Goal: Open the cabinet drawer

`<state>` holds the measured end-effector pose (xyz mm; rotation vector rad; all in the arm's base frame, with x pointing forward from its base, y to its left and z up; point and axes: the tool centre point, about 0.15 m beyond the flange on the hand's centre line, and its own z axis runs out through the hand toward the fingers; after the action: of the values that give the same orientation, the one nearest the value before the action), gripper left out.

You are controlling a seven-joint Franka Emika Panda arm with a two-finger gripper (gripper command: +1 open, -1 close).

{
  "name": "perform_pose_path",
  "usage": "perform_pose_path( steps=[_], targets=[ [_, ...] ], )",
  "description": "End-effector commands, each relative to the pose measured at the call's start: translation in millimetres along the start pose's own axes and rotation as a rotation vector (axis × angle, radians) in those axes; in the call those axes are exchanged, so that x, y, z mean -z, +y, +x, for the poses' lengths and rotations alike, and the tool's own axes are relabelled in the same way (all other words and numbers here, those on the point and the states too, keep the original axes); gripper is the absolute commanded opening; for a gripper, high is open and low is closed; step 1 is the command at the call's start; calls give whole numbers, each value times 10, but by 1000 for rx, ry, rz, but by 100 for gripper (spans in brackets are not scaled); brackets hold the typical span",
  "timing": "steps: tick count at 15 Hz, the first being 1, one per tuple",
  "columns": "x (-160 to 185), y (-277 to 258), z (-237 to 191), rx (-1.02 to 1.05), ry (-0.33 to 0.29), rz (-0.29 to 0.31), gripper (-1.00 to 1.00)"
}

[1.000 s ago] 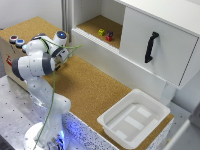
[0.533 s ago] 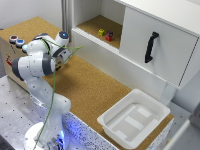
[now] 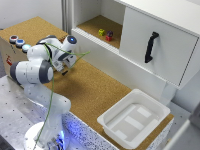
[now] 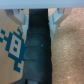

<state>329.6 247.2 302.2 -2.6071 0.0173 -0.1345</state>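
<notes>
Pull step, already begun. Your gripper (image 3: 65,71) hovers low over the cork top; jaws closed on a dark handle. The cabinet drawer (image 3: 155,44) is at the tool, being pulled open. Next: you need to keep pulling its black handle, then let go.

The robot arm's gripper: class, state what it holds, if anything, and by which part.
It holds the drawer's dark handle, between its fingertips. In the exterior view the gripper is too small and blurred, but the wrist view shows the fingertips on either side of a dark object. It is at the cabinet drawer.
</notes>
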Motion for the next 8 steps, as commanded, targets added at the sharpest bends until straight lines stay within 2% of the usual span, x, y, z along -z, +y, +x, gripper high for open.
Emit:
perform_pose_path(
  steps=[1,5,8],
  targets=[
    [33,761,3,-20,19,104,-100],
    [197,1035,89,-34,12,83,-100],
    [418,1248,224,-64,43,58,-100]
  ],
)
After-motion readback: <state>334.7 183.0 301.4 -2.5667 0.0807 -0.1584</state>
